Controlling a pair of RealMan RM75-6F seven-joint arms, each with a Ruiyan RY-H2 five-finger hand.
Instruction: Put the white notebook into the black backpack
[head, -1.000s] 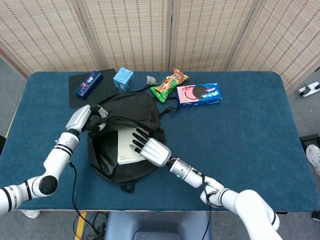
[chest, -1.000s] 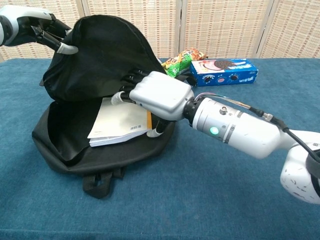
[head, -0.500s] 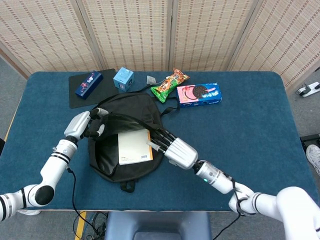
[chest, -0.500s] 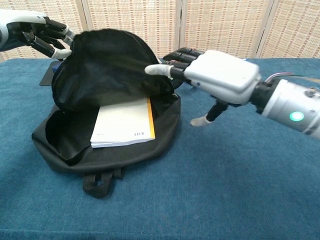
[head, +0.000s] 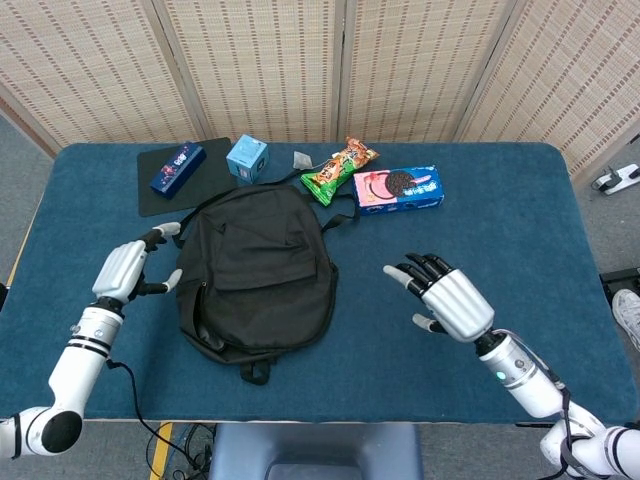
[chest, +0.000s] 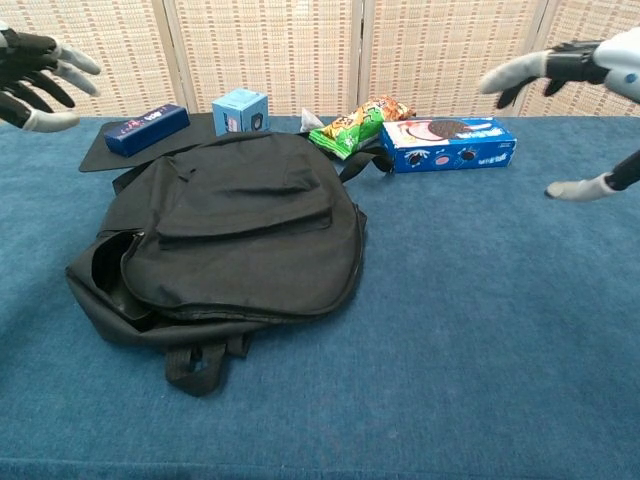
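The black backpack (head: 255, 270) (chest: 235, 235) lies flat on the blue table, its flap down over the opening. The white notebook is hidden from both views. My left hand (head: 125, 268) (chest: 35, 75) hovers just left of the bag with fingers spread and nothing in it. My right hand (head: 445, 300) (chest: 585, 70) is off to the bag's right, well apart from it, fingers spread and holding nothing.
Behind the bag stand a small light-blue box (head: 247, 157), a green snack bag (head: 338, 170) and a blue cookie box (head: 398, 189). A dark blue box (head: 178, 167) lies on a black mat (head: 160, 195) at the back left. Blue cloth (head: 520, 240) stretches to the right.
My left hand let go of the flap, which dropped over the notebook and closed the bag. My right hand pulled out of the bag and moved right. Both hands now spread apart.
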